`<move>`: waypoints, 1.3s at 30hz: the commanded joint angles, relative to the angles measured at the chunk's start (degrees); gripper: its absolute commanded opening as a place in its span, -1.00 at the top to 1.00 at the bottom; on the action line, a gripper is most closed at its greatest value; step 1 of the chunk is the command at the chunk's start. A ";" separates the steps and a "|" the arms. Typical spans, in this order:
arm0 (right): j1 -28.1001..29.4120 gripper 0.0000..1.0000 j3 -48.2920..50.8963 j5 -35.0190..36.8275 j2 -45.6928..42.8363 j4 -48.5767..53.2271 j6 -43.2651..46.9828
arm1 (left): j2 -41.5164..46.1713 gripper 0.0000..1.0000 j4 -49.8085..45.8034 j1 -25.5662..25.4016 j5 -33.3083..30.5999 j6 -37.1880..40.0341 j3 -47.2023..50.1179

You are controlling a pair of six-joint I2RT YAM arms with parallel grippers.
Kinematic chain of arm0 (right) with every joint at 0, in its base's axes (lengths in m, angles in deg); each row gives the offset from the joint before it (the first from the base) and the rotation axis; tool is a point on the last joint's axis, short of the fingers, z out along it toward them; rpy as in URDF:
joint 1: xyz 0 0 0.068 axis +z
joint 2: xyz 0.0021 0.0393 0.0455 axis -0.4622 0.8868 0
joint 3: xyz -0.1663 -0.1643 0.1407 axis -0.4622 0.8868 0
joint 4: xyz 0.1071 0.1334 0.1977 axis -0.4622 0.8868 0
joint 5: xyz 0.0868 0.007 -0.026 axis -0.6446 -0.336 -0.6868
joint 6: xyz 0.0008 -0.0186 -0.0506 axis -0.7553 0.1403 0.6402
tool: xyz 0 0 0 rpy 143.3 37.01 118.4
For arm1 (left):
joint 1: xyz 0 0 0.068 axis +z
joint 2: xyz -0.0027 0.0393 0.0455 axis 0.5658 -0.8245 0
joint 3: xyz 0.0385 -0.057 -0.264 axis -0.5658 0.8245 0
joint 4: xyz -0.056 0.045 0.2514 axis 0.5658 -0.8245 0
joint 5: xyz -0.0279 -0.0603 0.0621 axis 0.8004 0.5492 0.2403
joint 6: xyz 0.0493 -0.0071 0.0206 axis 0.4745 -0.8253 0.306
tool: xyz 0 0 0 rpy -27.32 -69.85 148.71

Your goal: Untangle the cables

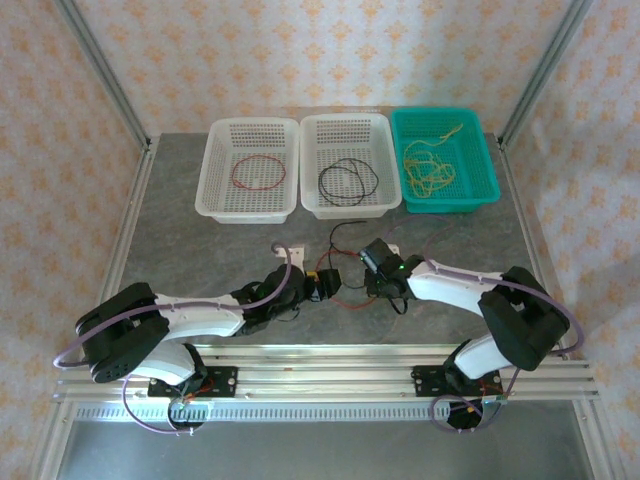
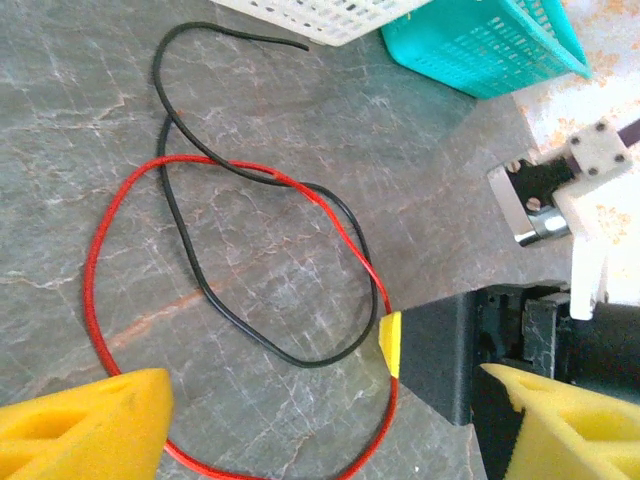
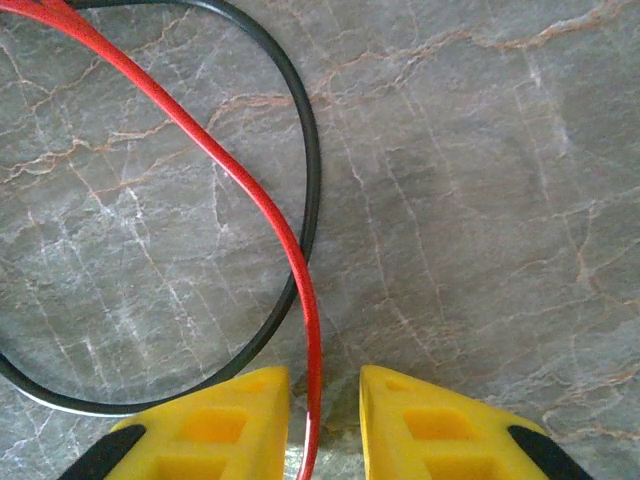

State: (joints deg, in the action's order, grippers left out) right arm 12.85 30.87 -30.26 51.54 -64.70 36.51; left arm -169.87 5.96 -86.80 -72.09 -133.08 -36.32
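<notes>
Far row, left to right: a white basket [image 1: 248, 213] holding one red loop [image 1: 232, 172]; a second white basket [image 1: 350, 210] holding one black loop [image 1: 321, 183]; a teal basket [image 1: 450, 204] holding the yellow cables [image 1: 428, 178] in a loose heap.

Near row, left to right: the left gripper [image 2: 328, 385] is low over the grey table [image 1: 200, 260], nearer than the middle basket. Its yellow fingers [image 2: 80, 425] are spread wide and hold nothing. Between them and beyond lie the red cable [image 2: 89, 290] and the black cable [image 2: 172, 205]. Both lie flat on the table, between the two grippers. The red one forms a broad loop. The black one snakes through it and crosses it at four places, its free end lying close to the middle basket's near wall.

The right gripper [image 3: 325, 385] meets the tangle from the right. Its fingers [image 3: 230, 420] stand close together with the red cable running between them, but it is not gripping that cable. Just left of this gripper, the black cable curves under the red one and bends away to the left.
</notes>
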 commanded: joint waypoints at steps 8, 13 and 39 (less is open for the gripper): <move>0.75 0.63 -2.05 2.36 3.17 -0.17 -0.60 | 1.15 -0.57 -8.53 2.80 -2.45 1.71 -2.42; 1.19 0.81 -2.57 2.98 2.17 0.36 -1.43 | 1.02 -0.57 -8.45 4.17 -1.67 2.81 -2.37; -5.20 1.00 -9.75 -1.93 -21.93 3.68 3.90 | 4.16 -0.47 -11.10 9.53 24.64 28.82 -13.79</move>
State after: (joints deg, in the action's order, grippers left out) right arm 9.53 23.07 -27.31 29.36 -63.35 40.01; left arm -164.69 -4.44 -75.87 -53.43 -110.28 -47.51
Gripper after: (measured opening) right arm 0.040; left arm 0.735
